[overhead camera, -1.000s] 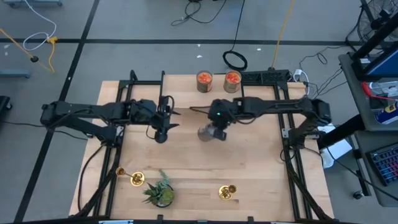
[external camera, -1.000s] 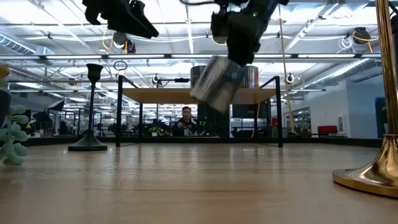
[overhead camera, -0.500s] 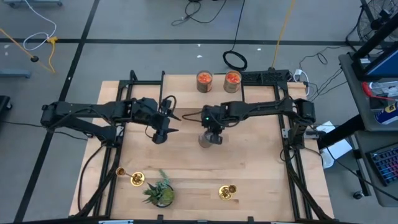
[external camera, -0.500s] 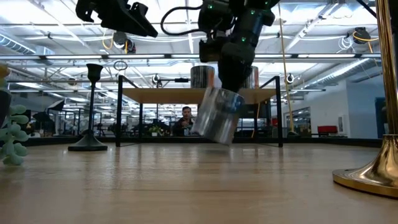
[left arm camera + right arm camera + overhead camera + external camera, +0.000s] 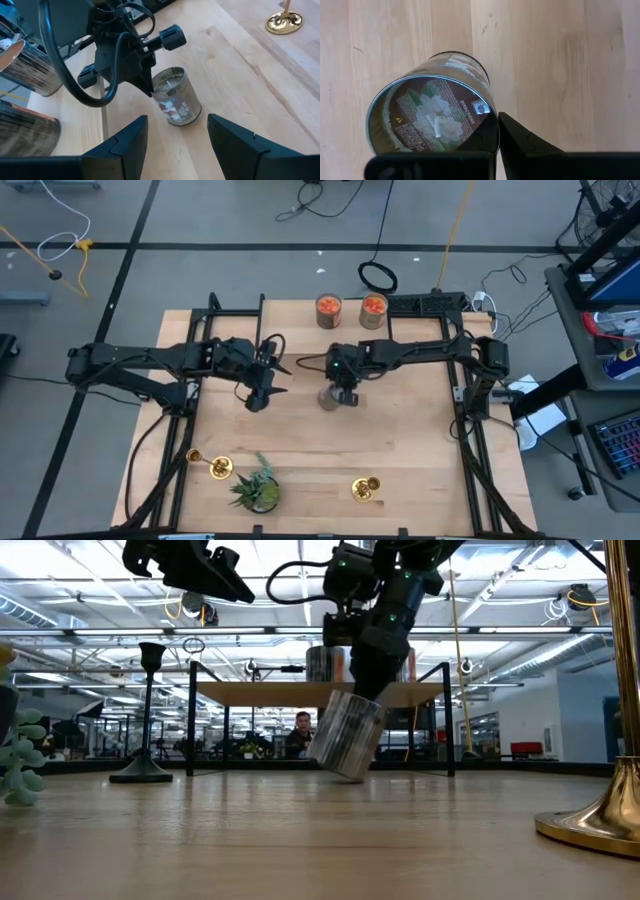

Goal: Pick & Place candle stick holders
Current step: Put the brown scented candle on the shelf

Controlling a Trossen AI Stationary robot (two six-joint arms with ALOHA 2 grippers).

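Observation:
A short silver metal tin hangs tilted just over the table's middle, my right gripper (image 5: 341,383) shut on it. My left gripper (image 5: 272,378) hovers open to its left, pointing at it and touching nothing. One gold candle stick holder (image 5: 212,468) lies near the table's near left edge. Another gold one (image 5: 366,490) stands at the near middle. The black holder (image 5: 147,710) stands on its round base at the left in the low view. My right gripper holds the tin by its top rim (image 5: 156,86), coming from above on a slant. One finger (image 5: 525,142) lies against the outside of the wall; the gripper's body hides the other. The tin hangs tilted below the fingers. I cannot tell whether its lower edge (image 5: 345,772) touches the table.
Two tins with orange filling (image 5: 329,310) (image 5: 373,308) stand at the far edge. A small green plant (image 5: 258,485) sits near the near edge, between the gold holders. Black metal frames (image 5: 200,360) (image 5: 462,370) flank the wooden table on both sides.
My right gripper has come down toward the table with the tin, drifting slightly toward the left edge and rolling a little. The tin stays tilted and now hangs just over the wood.

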